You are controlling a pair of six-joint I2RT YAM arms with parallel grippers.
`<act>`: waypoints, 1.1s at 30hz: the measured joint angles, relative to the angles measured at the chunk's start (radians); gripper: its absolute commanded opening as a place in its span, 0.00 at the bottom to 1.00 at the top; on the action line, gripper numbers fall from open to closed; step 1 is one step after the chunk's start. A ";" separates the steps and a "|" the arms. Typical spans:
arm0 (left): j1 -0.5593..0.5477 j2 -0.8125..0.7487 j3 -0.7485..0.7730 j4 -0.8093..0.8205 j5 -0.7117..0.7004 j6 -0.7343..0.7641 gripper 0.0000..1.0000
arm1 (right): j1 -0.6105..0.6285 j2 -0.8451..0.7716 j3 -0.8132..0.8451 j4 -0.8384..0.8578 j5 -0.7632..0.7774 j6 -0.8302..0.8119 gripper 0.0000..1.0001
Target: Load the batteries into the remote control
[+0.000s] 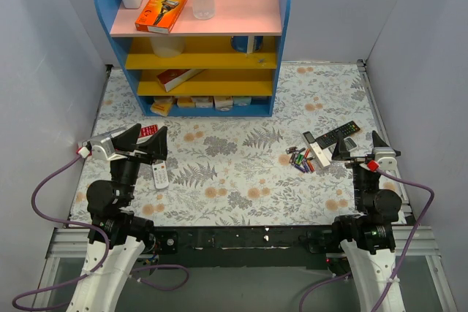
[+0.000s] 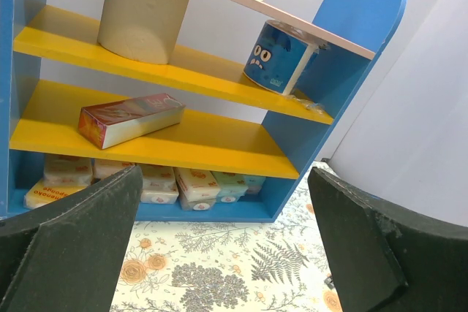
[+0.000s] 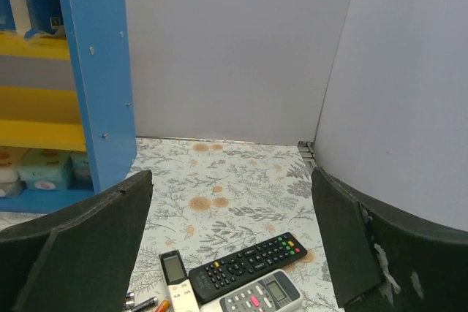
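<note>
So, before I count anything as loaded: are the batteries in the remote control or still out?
Out. The batteries lie loose on the table beside the remote control.

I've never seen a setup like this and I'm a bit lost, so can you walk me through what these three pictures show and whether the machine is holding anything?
These are two robot arms bolted at the near edge of a table with a floral cover. The overhead picture looks down from above and behind them. The other two come from small cameras on each wrist; the dark shapes at the bottom corners are that arm's own fingers.

The left gripper and the right gripper both stand wide open, holding nothing.

On the table near the right arm lie loose batteries, a slim white remote control, a black remote and a small grey one. Another small white remote lies by the left arm. At the back stands a blue and yellow shelf with boxes and bottles.
</note>
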 measured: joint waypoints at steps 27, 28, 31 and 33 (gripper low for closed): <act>-0.008 -0.017 0.019 -0.110 -0.041 -0.039 0.98 | 0.000 0.499 0.381 -0.418 -0.140 0.251 0.98; -0.013 -0.017 0.022 -0.126 -0.051 -0.041 0.98 | 0.000 0.538 0.397 -0.454 -0.144 0.272 0.98; -0.020 -0.017 0.023 -0.143 -0.063 -0.045 0.98 | 0.000 0.664 0.441 -0.526 -0.142 0.323 0.98; -0.026 -0.017 0.023 -0.156 -0.070 -0.047 0.98 | 0.000 0.752 0.473 -0.563 -0.143 0.344 0.94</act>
